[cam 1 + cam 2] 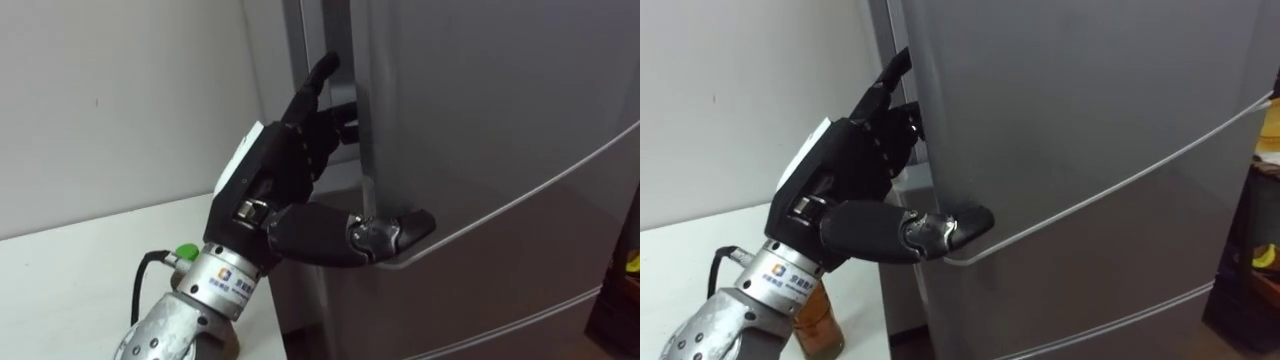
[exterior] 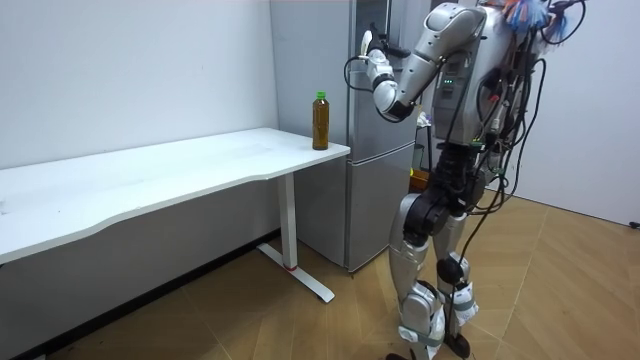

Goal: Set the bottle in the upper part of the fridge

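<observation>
The bottle [image 2: 320, 120] stands upright on the white table [image 2: 180, 175], at the table's corner nearest the fridge [image 2: 372, 215] and apart from both of the robot's hands. It is closed with a green cap [image 1: 185, 250] and holds brown liquid up to near the neck. The robot stands on the wooden floor directly in front of the fridge, with the table end on its left side and its left arm raised to the level of the upper door [image 1: 480, 110]. The left hand [image 1: 285, 170] grips the left-hand edge of that door just above the seam with the lower door [image 1: 500, 290]: most of the fingers are curled round the edge into the dark gap behind it, one finger points straight up along the edge, and the thumb [image 1: 385, 235] lies flat across the door's front at its bottom corner. The door panel sits close to the fridge body, and the contents of the upper compartment cannot be seen.
</observation>
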Motion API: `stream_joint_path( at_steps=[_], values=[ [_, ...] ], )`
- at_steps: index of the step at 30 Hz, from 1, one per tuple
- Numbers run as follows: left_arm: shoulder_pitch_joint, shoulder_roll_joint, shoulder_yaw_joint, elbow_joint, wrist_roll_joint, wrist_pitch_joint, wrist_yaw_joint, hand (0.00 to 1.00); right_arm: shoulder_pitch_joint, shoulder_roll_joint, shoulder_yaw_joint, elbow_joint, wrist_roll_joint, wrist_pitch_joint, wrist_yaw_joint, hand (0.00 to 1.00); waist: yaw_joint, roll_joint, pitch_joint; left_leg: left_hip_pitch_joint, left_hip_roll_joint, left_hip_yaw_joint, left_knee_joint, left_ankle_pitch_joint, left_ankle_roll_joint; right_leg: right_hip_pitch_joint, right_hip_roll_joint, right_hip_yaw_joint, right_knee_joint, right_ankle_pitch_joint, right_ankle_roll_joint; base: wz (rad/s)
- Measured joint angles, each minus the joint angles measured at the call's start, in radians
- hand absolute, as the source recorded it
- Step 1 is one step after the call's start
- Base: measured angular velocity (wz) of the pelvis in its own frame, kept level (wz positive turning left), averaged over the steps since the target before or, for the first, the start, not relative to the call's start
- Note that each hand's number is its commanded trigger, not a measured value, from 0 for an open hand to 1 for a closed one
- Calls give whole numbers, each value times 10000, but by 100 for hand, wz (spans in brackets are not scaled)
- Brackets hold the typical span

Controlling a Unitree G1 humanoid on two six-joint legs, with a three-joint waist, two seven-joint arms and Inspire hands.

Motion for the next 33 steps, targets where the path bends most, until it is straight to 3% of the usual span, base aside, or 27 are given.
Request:
stream_joint_path(
  at_steps=[11, 29, 33],
  values=[
    [0, -82, -226, -37, 21, -135, 0, 0, -7, -46, 4, -9, -94, -2, 6, 0, -11, 9, -5, -141, -6, 23, 29, -1, 60, -137, 0, 252, 14, 141, 47, 0],
    [0, -93, -378, -36, 6, -136, 0, 0, -5, -96, 5, -23, -86, -6, 8, 0, -16, 25, 5, -152, 1, 154, 81, -3, 144, -171, -31, 308, 5, 241, 91, 0],
    [0, -111, -415, -35, 5, -136, 0, 0, 3, -184, 4, -23, -90, -4, 73, 0, -20, 34, -1, -133, 0, 247, 89, -24, 178, -192, -31, 513, 3, 285, 123, -5]
  ],
)
